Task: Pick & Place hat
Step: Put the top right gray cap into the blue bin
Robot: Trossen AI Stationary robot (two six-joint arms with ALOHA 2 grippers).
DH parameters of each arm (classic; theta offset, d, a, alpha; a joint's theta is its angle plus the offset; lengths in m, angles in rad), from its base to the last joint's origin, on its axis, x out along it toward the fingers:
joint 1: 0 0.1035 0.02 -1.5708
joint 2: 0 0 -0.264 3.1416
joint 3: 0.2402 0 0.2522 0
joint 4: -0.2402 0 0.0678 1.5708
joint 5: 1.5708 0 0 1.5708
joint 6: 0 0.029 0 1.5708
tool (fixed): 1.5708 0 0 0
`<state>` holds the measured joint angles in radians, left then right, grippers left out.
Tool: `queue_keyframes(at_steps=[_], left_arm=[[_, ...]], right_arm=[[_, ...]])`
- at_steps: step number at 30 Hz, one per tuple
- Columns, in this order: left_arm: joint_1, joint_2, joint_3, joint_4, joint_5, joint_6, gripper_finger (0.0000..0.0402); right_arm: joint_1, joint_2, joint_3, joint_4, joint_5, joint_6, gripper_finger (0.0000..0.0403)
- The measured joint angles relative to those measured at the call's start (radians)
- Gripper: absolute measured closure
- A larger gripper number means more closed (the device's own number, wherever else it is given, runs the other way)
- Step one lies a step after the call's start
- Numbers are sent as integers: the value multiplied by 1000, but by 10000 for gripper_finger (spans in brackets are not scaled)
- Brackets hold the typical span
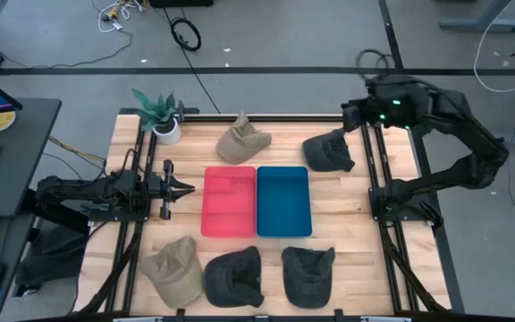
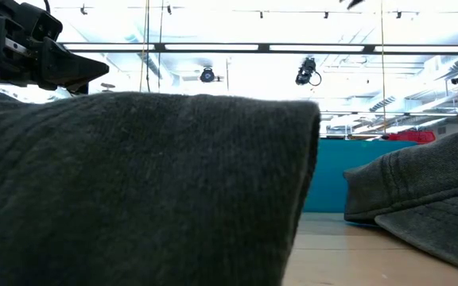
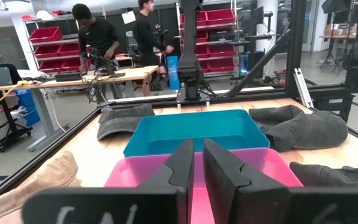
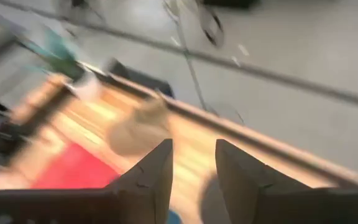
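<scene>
Several hats lie on the wooden table around a red tray (image 1: 229,201) and a blue tray (image 1: 283,200). A tan hat (image 1: 243,140) and a dark hat (image 1: 329,151) lie at the far side. A tan hat (image 1: 175,268) and two dark hats (image 1: 233,275) (image 1: 308,273) lie at the near edge. My left gripper (image 1: 184,188) (image 3: 198,167) is shut and hovers level at the red tray's left side, pointing right. My right gripper (image 1: 354,113) (image 4: 194,163) is open, raised above the far right corner just beyond the far dark hat, and holds nothing.
A potted plant (image 1: 157,114) stands at the far left corner. Black frame rails (image 1: 375,170) run along the table's sides. In the low view a near dark hat (image 2: 133,191) fills most of the picture. People stand at a bench (image 3: 104,37) beyond the table.
</scene>
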<state>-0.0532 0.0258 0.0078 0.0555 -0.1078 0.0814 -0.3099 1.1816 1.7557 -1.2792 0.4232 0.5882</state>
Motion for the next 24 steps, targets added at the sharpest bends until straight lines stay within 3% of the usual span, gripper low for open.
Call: queue_keyframes(at_steps=[4, 10, 17, 24], left_arm=[[0, 0, 0, 0, 0, 0, 362], [0, 0, 0, 0, 0, 0, 362], [0, 0, 0, 0, 0, 0, 362], [0, 0, 0, 0, 0, 0, 362]], right_arm=[[-67, 51, -24, -124, -54, 71, 279], [-145, 77, -217, -77, -175, 92, 279], [-246, 78, -499, 118, -225, 58, 279], [-328, 78, -745, 403, -399, 5, 279]])
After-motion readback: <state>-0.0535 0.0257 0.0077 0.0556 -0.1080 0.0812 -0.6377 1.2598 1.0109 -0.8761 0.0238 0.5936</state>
